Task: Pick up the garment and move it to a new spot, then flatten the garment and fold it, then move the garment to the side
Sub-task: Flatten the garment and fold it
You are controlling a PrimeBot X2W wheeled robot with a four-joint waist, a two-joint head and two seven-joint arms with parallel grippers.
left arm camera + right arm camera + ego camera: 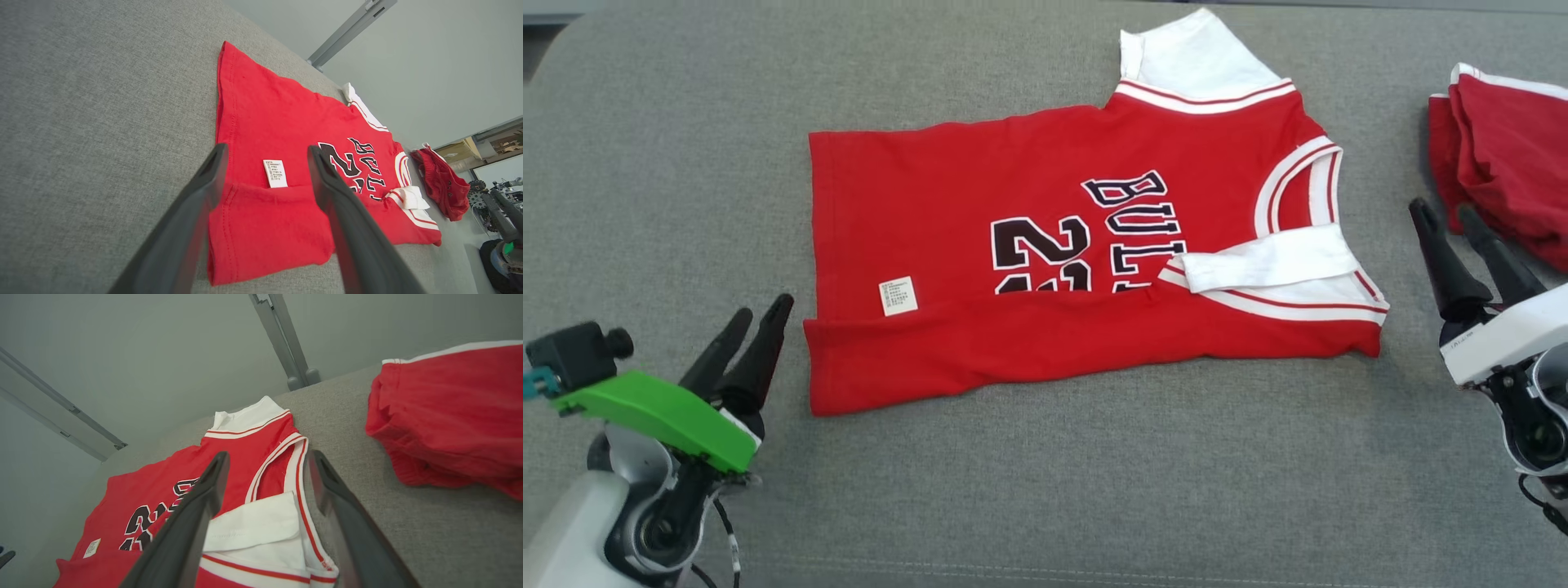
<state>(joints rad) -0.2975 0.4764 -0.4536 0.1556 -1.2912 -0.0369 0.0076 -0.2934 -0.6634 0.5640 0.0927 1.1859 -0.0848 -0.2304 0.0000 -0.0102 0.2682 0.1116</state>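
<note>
Matt red cloth jersey point(931, 188) — on a coarse grey woven surface point(686, 163).

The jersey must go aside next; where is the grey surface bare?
Bare: left of the jersey, beyond the left tool; also the grey surface in front. Crowded: right tool between jersey and red shorts.

At three o'clock on grey fabric surface point(670, 163), crumpled red cloth bundle point(1511, 155) with white trim. At twelve o'clock, past far edge, grey metal post point(286, 343) against pale wall point(163, 355).

Lab-like room: bare grey walls point(429, 61), metal rail point(282, 339), cardboard box point(455, 151)
</note>
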